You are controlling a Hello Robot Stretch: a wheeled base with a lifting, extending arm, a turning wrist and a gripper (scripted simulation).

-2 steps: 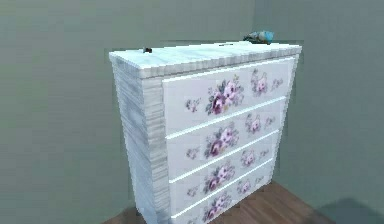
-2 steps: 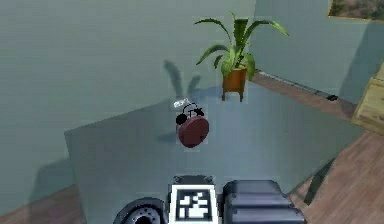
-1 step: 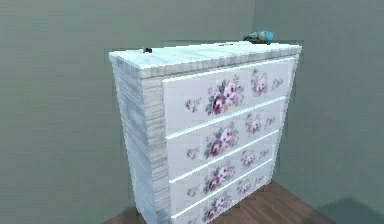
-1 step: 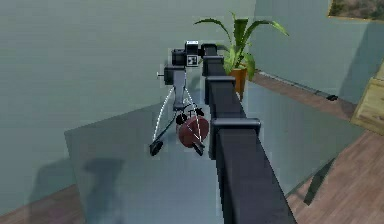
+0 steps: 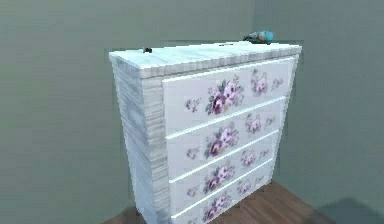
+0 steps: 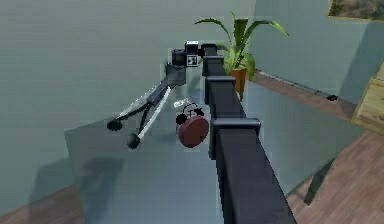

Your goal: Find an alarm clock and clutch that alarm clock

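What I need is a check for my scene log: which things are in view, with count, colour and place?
dresser: one, white with purple flowers on its drawers, against the grey-green wall
small thing: one, dark teal, on the dresser's top, at the forward view's right
alarm clock: one, red with bells on top, on the table just left of the arm
table: one, grey
potted plant: one, green leaves, orange-brown pot, on the table's far end
framed picture: one, on the wall, at the arm side view's top right
arm: one, dark bar, over the table
gripper: one, dark, thin fingers, left of the alarm clock
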